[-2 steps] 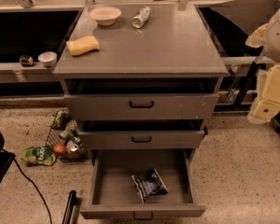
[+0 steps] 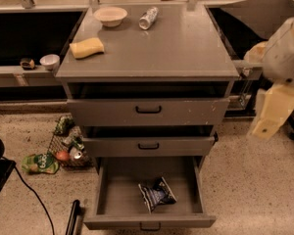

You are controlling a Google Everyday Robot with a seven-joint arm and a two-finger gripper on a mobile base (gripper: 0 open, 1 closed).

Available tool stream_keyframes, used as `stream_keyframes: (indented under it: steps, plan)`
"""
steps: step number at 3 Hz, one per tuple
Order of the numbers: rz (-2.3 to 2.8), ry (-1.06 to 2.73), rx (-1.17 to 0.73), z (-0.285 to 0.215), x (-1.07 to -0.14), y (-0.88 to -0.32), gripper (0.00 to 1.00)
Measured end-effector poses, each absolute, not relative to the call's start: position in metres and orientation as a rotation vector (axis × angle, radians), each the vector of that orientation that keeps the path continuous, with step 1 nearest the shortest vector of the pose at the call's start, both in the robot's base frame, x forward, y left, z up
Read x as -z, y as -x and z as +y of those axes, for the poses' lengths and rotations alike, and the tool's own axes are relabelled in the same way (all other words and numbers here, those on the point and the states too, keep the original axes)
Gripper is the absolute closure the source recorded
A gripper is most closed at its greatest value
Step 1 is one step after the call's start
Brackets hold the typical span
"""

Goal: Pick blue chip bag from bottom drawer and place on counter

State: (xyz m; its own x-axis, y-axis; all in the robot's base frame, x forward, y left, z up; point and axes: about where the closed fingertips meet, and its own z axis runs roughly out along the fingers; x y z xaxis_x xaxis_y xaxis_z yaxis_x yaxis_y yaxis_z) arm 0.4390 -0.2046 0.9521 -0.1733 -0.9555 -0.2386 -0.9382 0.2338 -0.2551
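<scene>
The blue chip bag (image 2: 157, 194) lies crumpled on the floor of the bottom drawer (image 2: 112, 199), which is pulled fully open at the foot of the grey cabinet. The counter (image 2: 176, 48) is the cabinet's flat grey top. My gripper (image 2: 271, 115) hangs at the right edge of the view, beside the cabinet at about the height of the top drawer. It is well above and to the right of the bag and holds nothing that I can see.
On the counter sit a white bowl (image 2: 110, 15), a lying can (image 2: 148, 17) and a yellow sponge (image 2: 86, 47). The two upper drawers stand slightly ajar. A wire basket (image 2: 68, 146) with items and a green pouch (image 2: 40, 163) lie on the floor to the left.
My gripper and arm have shifted slightly down and to the left. The bag and the drawers have not moved.
</scene>
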Motion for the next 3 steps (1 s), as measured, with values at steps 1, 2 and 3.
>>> stream_keyframes:
  steps: [1, 2, 3]
  plan:
    - [2.042, 1.815, -0.104, -0.173, -0.879, -0.432, 0.00]
    - [1.941, 1.792, -0.294, -0.143, -0.811, -0.428, 0.00]
    - [1.894, 1.717, -0.472, -0.119, -0.764, -0.420, 0.00]
